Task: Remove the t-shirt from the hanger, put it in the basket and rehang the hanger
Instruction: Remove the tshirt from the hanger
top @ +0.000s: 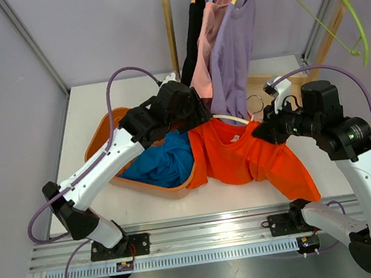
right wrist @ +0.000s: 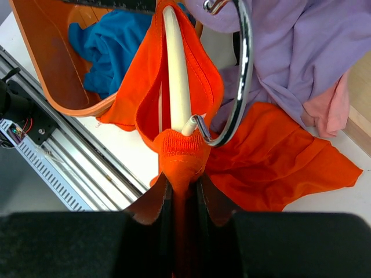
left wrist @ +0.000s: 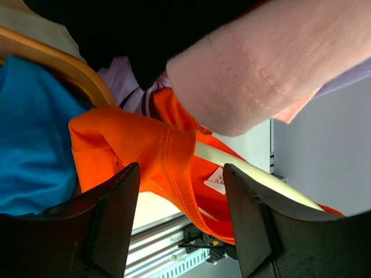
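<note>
Now the right gripper (right wrist: 182,197) is pinching the orange t-shirt (right wrist: 272,156) at its collar, just under the cream hanger (right wrist: 175,75) that runs through the cloth. Over on the other side, the left gripper (left wrist: 181,174) has its jaws spread wide, a fold of orange fabric between them. The shirt drapes from the basket (top: 94,141) rim onto the table (top: 84,105).

Bright orange cotton t-shirt (top: 243,155): on hanger, crumpled, collar ribbing bunched at one end of bar (white label (left wrist: 217,179) shows inside neckline). Hem spread on white table (top: 84,105), one side draped over rim of orange oval basket (top: 96,141). Cream plastic hanger (right wrist: 177,75), chrome wire hook (right wrist: 242,63): bar threaded through neckline, largely wrapped in fabric.
</note>
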`<action>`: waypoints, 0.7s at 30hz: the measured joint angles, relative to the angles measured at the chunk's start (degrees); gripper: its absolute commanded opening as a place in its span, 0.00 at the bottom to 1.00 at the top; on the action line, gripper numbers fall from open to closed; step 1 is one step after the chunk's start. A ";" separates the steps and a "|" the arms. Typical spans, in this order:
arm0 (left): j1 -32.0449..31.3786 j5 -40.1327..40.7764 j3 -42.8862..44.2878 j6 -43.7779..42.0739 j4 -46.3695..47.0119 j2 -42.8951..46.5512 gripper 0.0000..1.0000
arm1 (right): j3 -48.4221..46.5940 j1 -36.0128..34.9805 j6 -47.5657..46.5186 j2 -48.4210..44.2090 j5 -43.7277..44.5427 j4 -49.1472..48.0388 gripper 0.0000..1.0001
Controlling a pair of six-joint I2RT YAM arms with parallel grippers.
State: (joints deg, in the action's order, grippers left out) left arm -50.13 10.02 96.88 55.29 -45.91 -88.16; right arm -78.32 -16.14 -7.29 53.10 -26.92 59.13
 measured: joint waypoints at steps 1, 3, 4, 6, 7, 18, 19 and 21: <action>-0.22 0.00 0.33 0.46 -0.59 -0.46 0.60 | 0.02 0.00 0.13 0.00 0.00 -0.20 0.00; -0.61 0.02 1.16 1.14 -1.49 -1.29 0.56 | 0.04 0.00 0.31 -0.02 0.07 -0.55 0.00; -0.83 0.11 1.70 1.36 -1.84 -1.73 0.55 | 0.04 0.00 0.33 -0.02 0.11 -0.72 0.00; -1.18 0.35 2.56 1.62 -2.19 -2.54 0.54 | 0.04 0.00 0.52 -0.09 0.33 -0.90 0.00; -1.42 0.59 2.82 1.64 -2.32 -2.82 0.53 | 0.04 0.00 0.57 -0.11 0.37 -0.94 0.00; -3.28 6.64 4.90 -0.85 -5.29 -6.88 0.40 | -0.44 0.00 2.01 -0.11 0.28 -1.01 0.00; -3.28 7.23 5.09 -1.14 -5.38 -7.39 0.36 | -0.72 0.00 2.19 -0.11 0.31 -1.05 0.00; -3.32 8.33 5.11 -1.92 -5.46 -7.93 0.25 | -1.18 0.00 2.43 -0.11 0.26 -1.03 0.00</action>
State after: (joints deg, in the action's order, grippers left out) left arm -53.45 18.35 102.00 53.36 -51.37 -96.09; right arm -79.50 -16.14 -4.86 52.99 -26.65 58.11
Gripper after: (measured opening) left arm 0.357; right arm 0.197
